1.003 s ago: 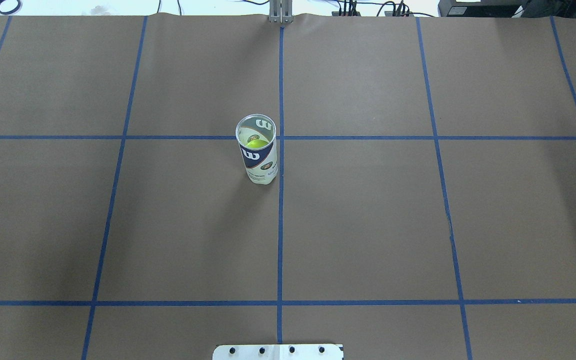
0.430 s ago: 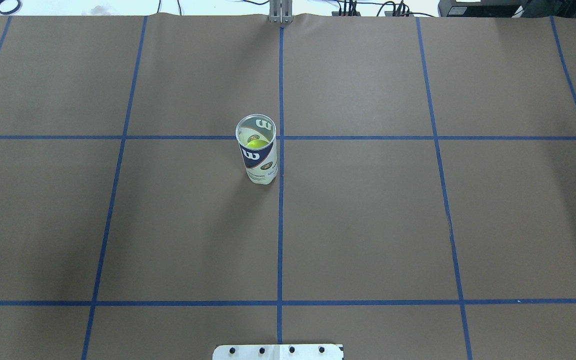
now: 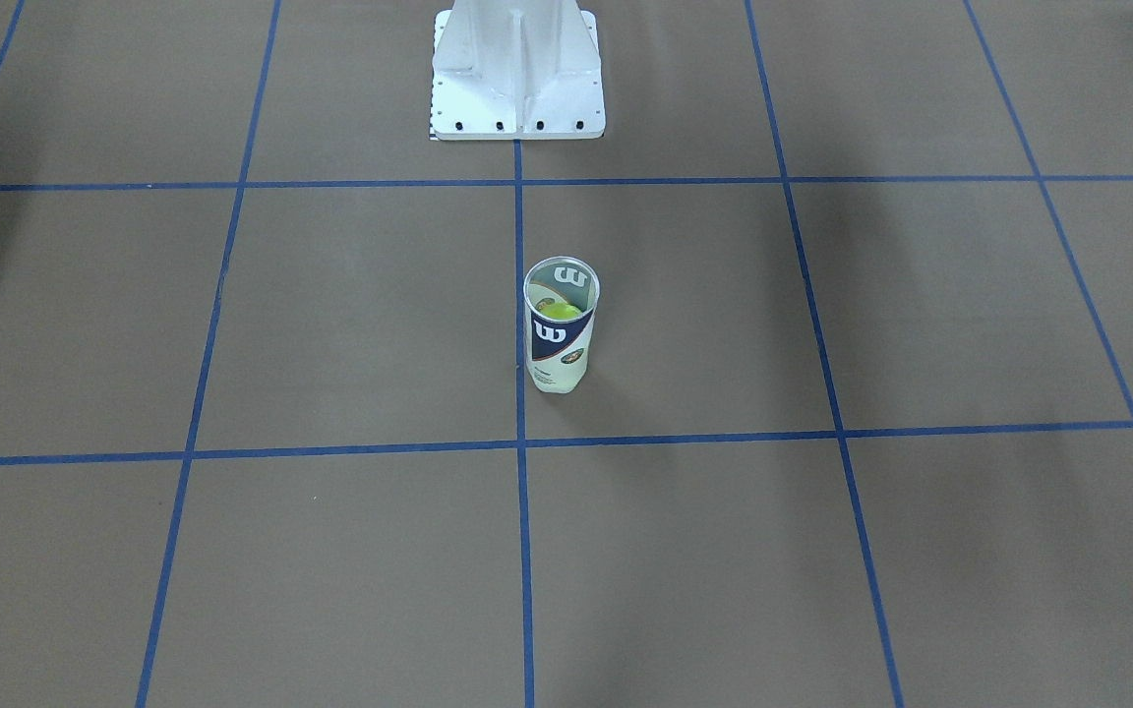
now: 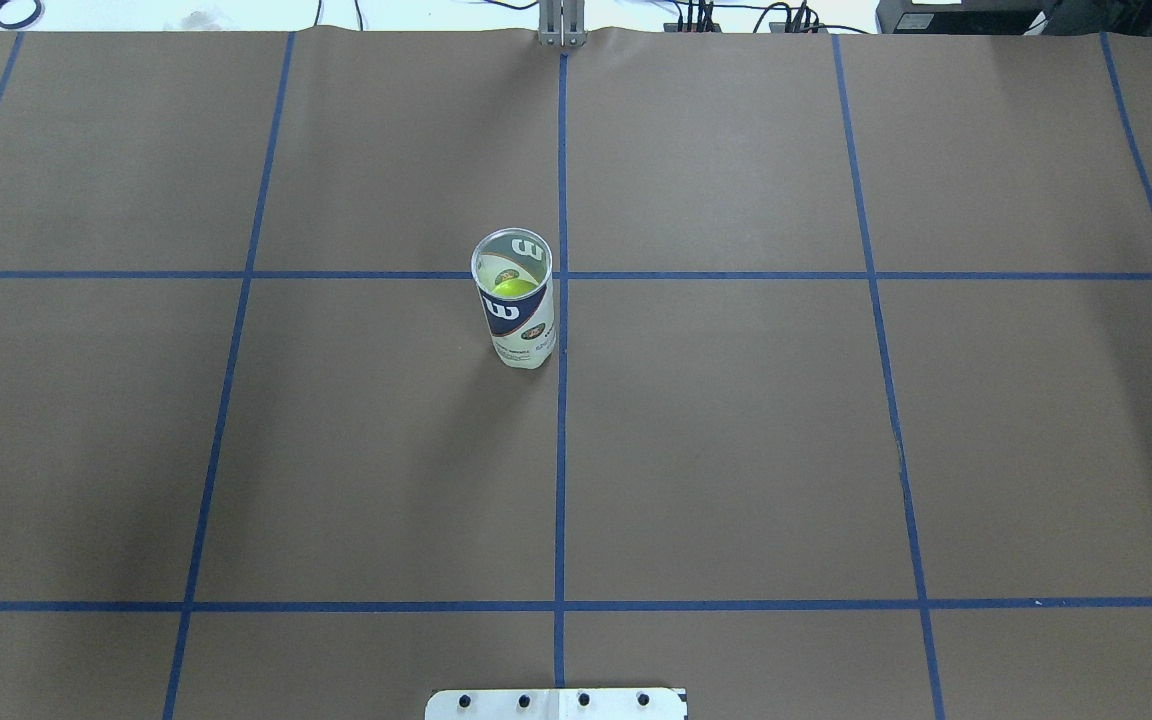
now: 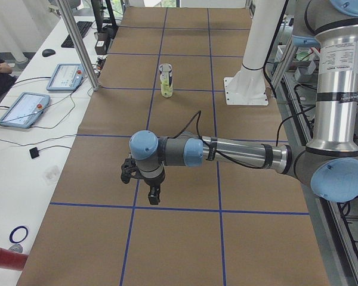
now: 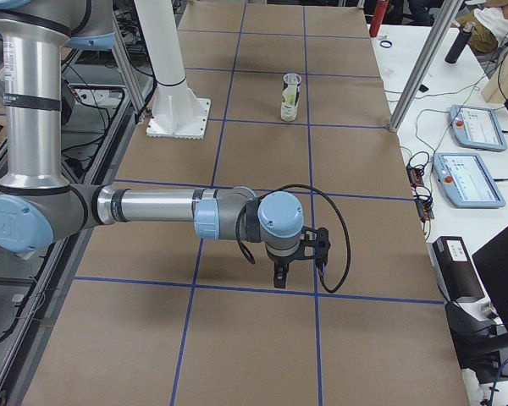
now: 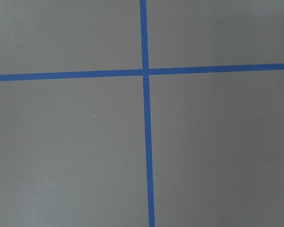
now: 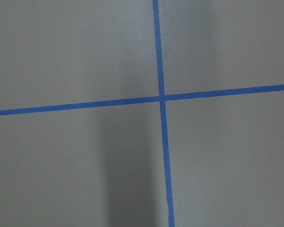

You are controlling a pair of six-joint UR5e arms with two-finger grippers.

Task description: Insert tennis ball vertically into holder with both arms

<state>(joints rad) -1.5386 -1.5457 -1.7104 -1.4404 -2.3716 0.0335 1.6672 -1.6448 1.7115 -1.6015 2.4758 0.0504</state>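
Brown paper (image 4: 386, 450) with blue tape lines (image 4: 561, 480) covers the worktop (image 4: 736, 450). Far from both grippers, out in the middle, the holder (image 4: 519, 325) stands straight up with its open end on top. A yellow-green tennis ball (image 4: 513, 287) sits inside it, so the job looks done. The left gripper (image 5: 153, 196) hangs high over the paper at its own end, well apart from the holder. The right gripper (image 6: 278, 277) hangs the same way at the other end. Both show only from the side, so I cannot tell if they are open or closed. The holder looks light and thin, with a smooth, slippery wall. It is tall and narrow, so a bump could tip it, and a hard squeeze could dent it. I think the best place to hold it is around the middle, on the label (image 4: 504, 312), gently from two sides.
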